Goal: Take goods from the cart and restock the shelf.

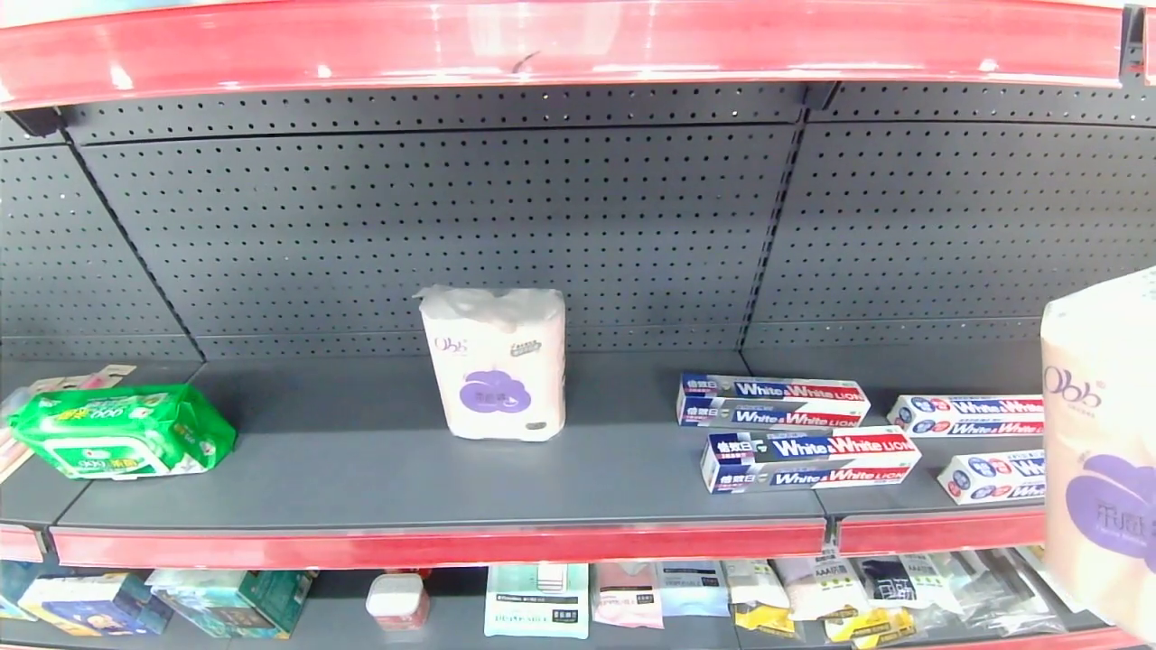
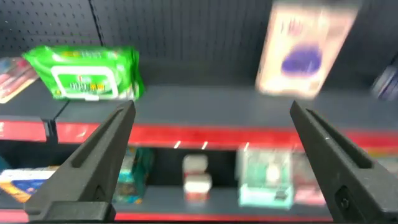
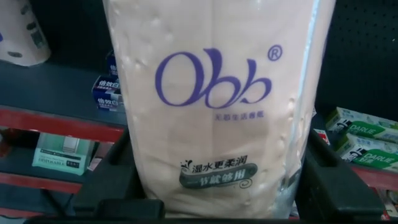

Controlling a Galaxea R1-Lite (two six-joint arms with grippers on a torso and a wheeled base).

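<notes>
Held tissue pack [image 1: 1100, 433] clamped in the right end effector [image 3: 217, 183], in the air at 4 o'clock of the head view, not yet on the shelf [image 1: 361, 478].
Best set upright at 3 o'clock of the standing twin pack [image 1: 494, 366], short of the toothpaste boxes [image 1: 772, 402]; base down flat, printed face outward, release only once seated. Purple lettering and a purple cloud badge on both packs; blue, white and red bands on the boxes; green wrap on the wipes [image 1: 126, 431] at 9 o'clock. Spread wide and holding nothing: left end effector [image 2: 210, 112].

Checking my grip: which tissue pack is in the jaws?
The pack at the head view's right edge, clamped in the right gripper, off the shelf. The other pack stands free and upright mid-shelf.
</notes>
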